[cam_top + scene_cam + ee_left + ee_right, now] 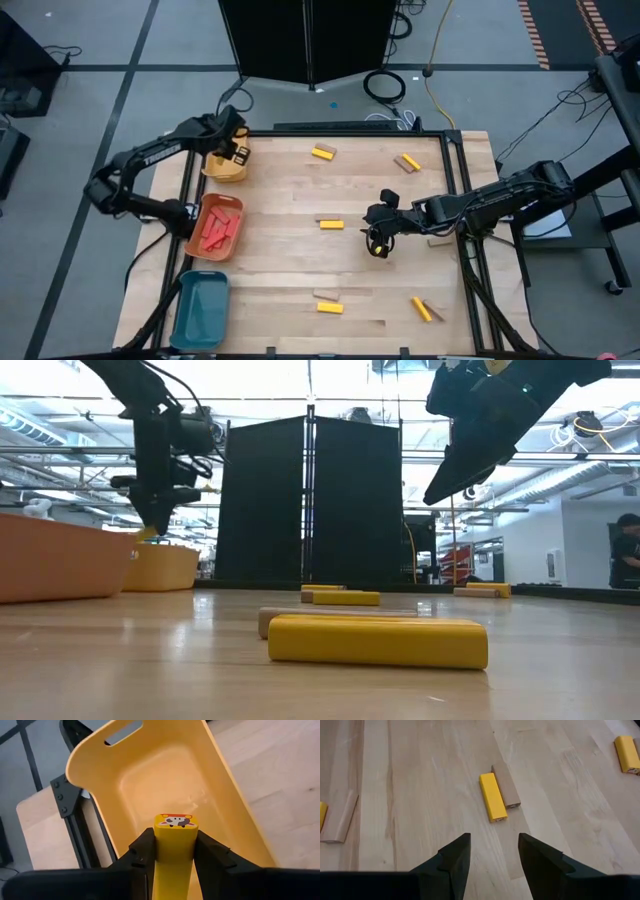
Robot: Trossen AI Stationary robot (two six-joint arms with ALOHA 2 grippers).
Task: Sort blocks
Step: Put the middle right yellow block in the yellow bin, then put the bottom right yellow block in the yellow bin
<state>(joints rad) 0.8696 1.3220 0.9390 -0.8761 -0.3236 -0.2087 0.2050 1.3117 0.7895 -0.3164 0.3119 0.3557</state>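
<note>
Left gripper clamped a yellow block over the yellow tray (empty inside). Right gripper hovered open, holding nothing, above the table.

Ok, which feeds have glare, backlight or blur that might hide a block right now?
Low view: bright ceiling lights silhouette both arms; the nearest yellow block looms large, those behind it are small. High view: even light, no glare on the table. Left wrist view: sharp on the yellow block in the left gripper over the yellow tray. Right wrist view: clear; right gripper open, empty.
</note>
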